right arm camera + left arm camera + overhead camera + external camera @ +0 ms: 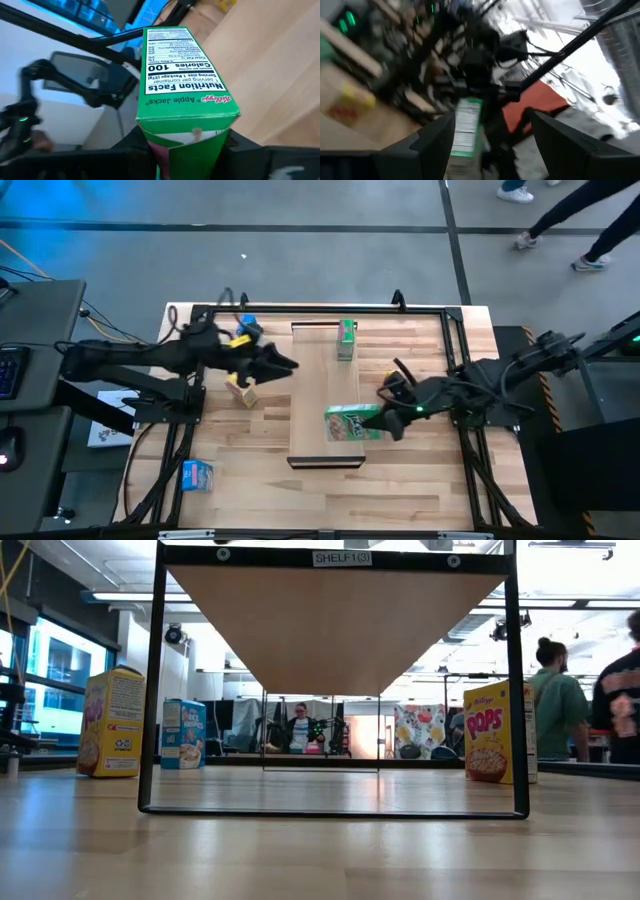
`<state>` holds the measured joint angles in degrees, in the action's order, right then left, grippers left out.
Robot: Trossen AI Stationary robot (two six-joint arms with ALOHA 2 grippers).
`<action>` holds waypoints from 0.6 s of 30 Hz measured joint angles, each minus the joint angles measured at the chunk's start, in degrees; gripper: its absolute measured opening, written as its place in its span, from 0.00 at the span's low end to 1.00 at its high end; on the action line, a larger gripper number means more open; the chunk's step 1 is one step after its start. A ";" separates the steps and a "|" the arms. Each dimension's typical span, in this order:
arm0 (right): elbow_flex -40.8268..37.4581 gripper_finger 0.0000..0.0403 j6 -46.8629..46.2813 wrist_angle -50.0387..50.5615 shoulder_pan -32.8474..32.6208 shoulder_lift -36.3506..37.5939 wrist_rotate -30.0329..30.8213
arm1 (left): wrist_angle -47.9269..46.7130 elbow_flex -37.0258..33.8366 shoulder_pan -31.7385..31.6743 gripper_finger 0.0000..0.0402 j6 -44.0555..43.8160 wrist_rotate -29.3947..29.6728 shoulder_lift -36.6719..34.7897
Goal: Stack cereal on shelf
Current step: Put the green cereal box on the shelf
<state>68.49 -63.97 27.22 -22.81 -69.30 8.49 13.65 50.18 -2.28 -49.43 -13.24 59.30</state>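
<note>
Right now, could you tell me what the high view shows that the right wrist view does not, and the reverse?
Only the high view shows a second green box standing on the shelf, the left gripper near the yellow boxes, and a blue box on the table.

Only the right wrist view shows the held box's Nutrition Facts panel.

Both show the right gripper shut on a green box.

The high view looks straight down on the table (pixel 420 480), the low view sits at tabletop height facing the room under the shelf (pixel 335 635), and each wrist view looks closely past its own fingers, both catching a green cereal box (pixel 187 85).
</note>
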 joint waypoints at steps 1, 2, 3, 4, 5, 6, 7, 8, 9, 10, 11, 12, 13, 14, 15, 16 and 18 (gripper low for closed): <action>0.00 0.20 1.20 -0.93 0.60 -0.80 -0.80 | -0.10 0.62 0.00 0.63 -1.35 -1.59 1.36; 0.00 0.20 2.44 -2.25 1.15 -1.65 -1.84 | -0.38 1.02 0.00 0.63 -2.23 -3.21 2.60; 0.00 0.20 3.64 -3.58 1.58 -2.53 -3.03 | -0.48 1.29 0.01 0.64 -2.70 -4.66 3.92; 0.00 0.20 4.81 -4.93 1.92 -3.42 -4.30 | -0.49 1.52 0.14 0.64 -2.91 -5.63 5.25; 0.00 0.20 5.99 -6.19 2.25 -4.25 -5.46 | -0.64 1.54 0.34 0.64 -2.97 -6.36 6.32; 0.00 0.20 6.76 -7.45 2.55 -5.11 -6.23 | -0.74 1.54 0.54 0.64 -3.01 -6.95 7.32; 0.00 0.20 7.51 -8.58 2.84 -5.87 -7.02 | -0.72 1.55 0.60 0.64 -3.05 -7.48 8.27; 0.00 0.20 8.06 -9.17 3.06 -6.67 -7.61 | -0.68 1.56 0.74 0.64 -3.51 -8.03 9.19; 0.00 0.20 8.60 -9.49 3.32 -7.46 -8.07 | -0.77 1.56 0.90 0.64 -4.32 -8.63 10.12; 0.00 0.20 8.89 -9.67 3.52 -8.18 -8.42 | -0.77 1.56 1.06 0.64 -5.13 -9.21 11.08; 0.00 0.20 9.02 -9.72 3.75 -8.86 -8.57 | -0.59 1.56 1.23 0.64 -5.86 -10.06 12.03; 0.00 0.20 9.16 -9.85 4.06 -9.43 -8.88 | -0.65 1.56 1.34 0.64 -6.39 -11.40 12.85; 0.00 0.20 9.74 -10.09 4.24 -9.98 -9.30 | -0.63 1.56 1.49 0.64 -6.97 -12.71 13.63; 0.00 0.20 10.13 -10.67 4.50 -10.56 -9.67 | -0.61 1.56 1.70 0.64 -7.59 -13.76 14.37; 0.00 0.20 10.50 -11.25 4.70 -11.12 -10.09 | -0.40 1.58 1.94 0.64 -8.16 -14.51 15.17; 0.00 0.20 10.99 -11.99 4.97 -11.66 -10.60 | -0.47 1.61 2.17 0.64 -8.64 -14.94 15.94; 0.00 0.20 11.54 -12.98 5.44 -12.38 -11.38 | -0.26 1.61 2.68 0.63 -9.05 -15.18 17.45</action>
<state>68.49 -52.43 14.24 -17.37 -81.68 -2.89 13.38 51.79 0.40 -58.49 -28.42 76.76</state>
